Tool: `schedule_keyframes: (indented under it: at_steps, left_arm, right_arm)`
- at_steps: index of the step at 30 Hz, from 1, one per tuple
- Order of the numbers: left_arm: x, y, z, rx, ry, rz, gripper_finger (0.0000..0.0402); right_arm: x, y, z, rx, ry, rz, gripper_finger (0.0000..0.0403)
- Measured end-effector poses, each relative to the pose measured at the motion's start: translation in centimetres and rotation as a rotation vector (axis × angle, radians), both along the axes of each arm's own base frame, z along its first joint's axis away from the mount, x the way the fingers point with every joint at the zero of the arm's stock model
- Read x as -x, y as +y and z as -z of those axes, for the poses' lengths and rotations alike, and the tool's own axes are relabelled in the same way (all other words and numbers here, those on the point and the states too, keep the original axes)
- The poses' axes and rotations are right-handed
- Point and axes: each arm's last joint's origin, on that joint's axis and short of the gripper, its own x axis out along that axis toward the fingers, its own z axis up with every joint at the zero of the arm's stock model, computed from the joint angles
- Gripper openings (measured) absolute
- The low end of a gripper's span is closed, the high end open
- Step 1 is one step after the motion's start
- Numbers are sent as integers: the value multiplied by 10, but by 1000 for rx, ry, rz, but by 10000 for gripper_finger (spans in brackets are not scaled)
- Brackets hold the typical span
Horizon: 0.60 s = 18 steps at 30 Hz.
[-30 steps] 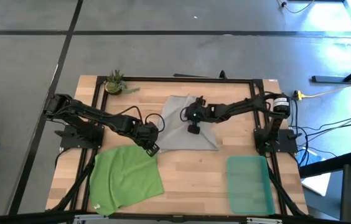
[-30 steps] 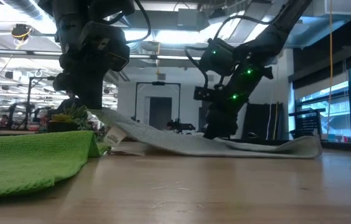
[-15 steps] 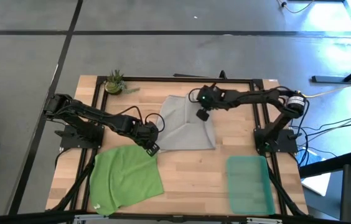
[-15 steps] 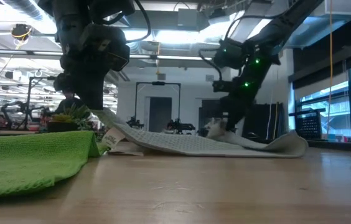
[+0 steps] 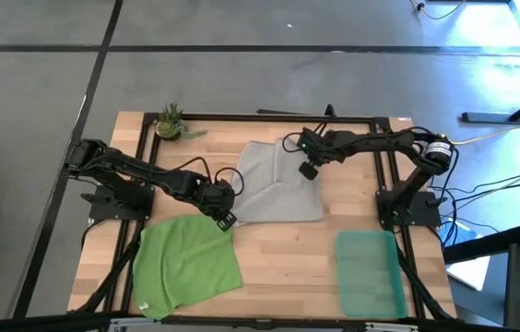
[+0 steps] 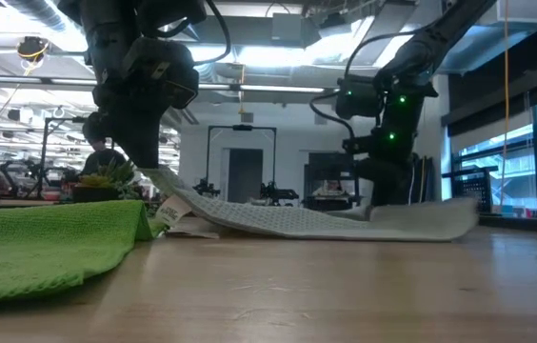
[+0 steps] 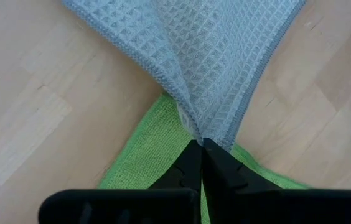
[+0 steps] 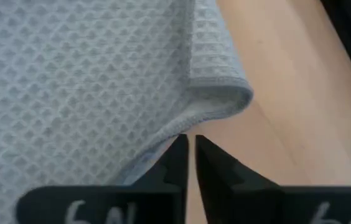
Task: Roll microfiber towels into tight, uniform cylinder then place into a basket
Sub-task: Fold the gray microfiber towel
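Observation:
The light grey towel (image 5: 274, 184) lies spread in the middle of the table; its white tag (image 6: 175, 210) hangs at its near left corner. My left gripper (image 5: 226, 219) is shut on that corner, just above the far edge of the bright green towel (image 5: 186, 263), which lies flat at the near left. My right gripper (image 5: 309, 171) is down at the grey towel's right edge, its fingers all but closed. The teal basket (image 5: 369, 274) stands at the near right with nothing in it. My left gripper pinches the grey towel's near left corner (image 7: 208, 132) between its two fingers, the cloth bunched into folds there. The fingers slant down from the table's left. The corner is lifted a little (image 6: 159, 181); the rest of the towel slopes down onto the table. My right gripper has its fingertips (image 8: 180, 142) at the grey towel's right edge (image 8: 163, 146), beside a spot where the hem folds over (image 8: 225, 93). The fingers come from above. Whether they pinch one layer or several, I cannot tell. The towel lies on the table here.
A small potted plant (image 5: 170, 122) stands at the far left corner. A black frame (image 5: 278, 117) runs round the table's edges. Bare wood lies between the green towel and the basket.
My right gripper has gone from the middle of the grey towel toward the table's far right, to the towel's right edge. The towel's right part is still about where it was. The left corner has stayed lifted.

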Motion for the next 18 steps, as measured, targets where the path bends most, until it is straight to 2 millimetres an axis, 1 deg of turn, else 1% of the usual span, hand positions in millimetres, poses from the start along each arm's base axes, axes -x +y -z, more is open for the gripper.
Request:
schedule_keyframes:
  at_steps: [2,4,7,9,11,14,18]
  left_arm:
    - [0,0,0,0,0,0,0]
    - [0,0,0,0,0,0,0]
    - [0,0,0,0,0,0,0]
    - [0,0,0,0,0,0,0]
    - [0,0,0,-1,0,0,0]
    - [0,0,0,-18,-2,-6,0]
    - [0,1,0,-37,-5,-13,0]
  right_arm:
    - [-1,-1,-5,-8,16,3,66]
    - [-3,-1,-16,-44,50,1,90]
    - [-2,3,-35,-205,89,30,117]
    - [1,8,-46,-334,112,70,128]
    - [5,14,-53,-463,146,107,134]
    - [11,28,-53,-619,202,103,137]
    - [11,54,-36,-753,222,71,137]
